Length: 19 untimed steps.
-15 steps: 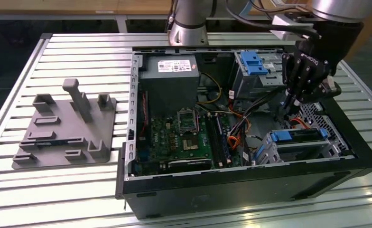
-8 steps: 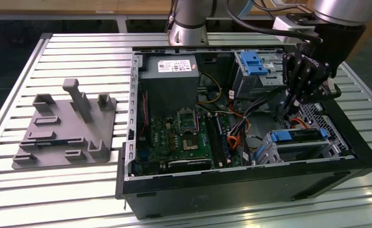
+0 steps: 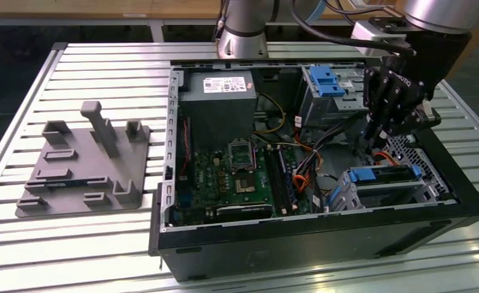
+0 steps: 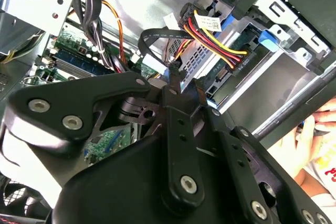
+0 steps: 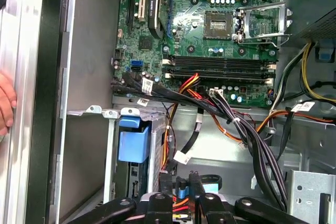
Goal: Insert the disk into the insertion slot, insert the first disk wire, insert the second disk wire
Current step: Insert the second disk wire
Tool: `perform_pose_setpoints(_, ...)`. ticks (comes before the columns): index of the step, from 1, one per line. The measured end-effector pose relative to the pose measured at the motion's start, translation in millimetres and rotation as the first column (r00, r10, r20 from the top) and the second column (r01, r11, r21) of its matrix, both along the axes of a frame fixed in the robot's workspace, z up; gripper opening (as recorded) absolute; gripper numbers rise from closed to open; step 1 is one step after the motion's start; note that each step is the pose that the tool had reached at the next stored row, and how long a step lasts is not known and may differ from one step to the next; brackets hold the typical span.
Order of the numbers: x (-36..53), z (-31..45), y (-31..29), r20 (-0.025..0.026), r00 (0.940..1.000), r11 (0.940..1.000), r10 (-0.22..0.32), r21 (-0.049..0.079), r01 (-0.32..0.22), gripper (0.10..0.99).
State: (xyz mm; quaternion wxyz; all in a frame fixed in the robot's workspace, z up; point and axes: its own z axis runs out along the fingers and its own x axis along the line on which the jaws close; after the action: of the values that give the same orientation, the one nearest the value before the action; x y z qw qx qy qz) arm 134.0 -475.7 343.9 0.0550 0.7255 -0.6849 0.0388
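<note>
Silver, blue-framed hard drive lies partly hidden in perforated grey cage; black gripper hovers close, jaws' state I cannot tell.

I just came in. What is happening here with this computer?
The robot's gripper reaches into an open computer case, just above the drive cage. The disk in its blue frame already sits in that cage. In the second wrist view, a red, yellow and black wire appears plugged into the disk, and a black flat wire ends right at the gripper.
</note>
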Motion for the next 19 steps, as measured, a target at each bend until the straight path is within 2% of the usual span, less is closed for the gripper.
perform_pose_setpoints(1, 0.0, 0.0, 0.0, 0.0, 1.0, 1.0, 0.0, 0.0, 0.0, 0.271)
perform_pose_setpoints(11, 0.0, 0.0, -0.1, 0.0, 1.0, 1.0, -0.001, 0.0, 0.001, 0.271)
perform_pose_setpoints(12, 0.0, 0.0, -0.1, 0.0, 1.0, 1.0, -0.001, 0.0, 0.001, 0.255)
perform_pose_setpoints(13, 0.0, 0.0, -0.1, 0.0, 1.0, 1.0, -0.001, 0.0, 0.001, 0.196)
perform_pose_setpoints(14, 0.0, 0.0, -0.1, 0.0, 1.0, 1.0, -0.001, 0.0, 0.001, 0.196)
perform_pose_setpoints(15, 0.0, 0.0, -0.1, 0.0, 1.0, 1.0, -0.001, 0.0, 0.001, 0.145)
perform_pose_setpoints(19, 0.0, 0.0, -0.1, 0.0, 1.0, 1.0, -0.002, 0.0, 0.002, 0.145)
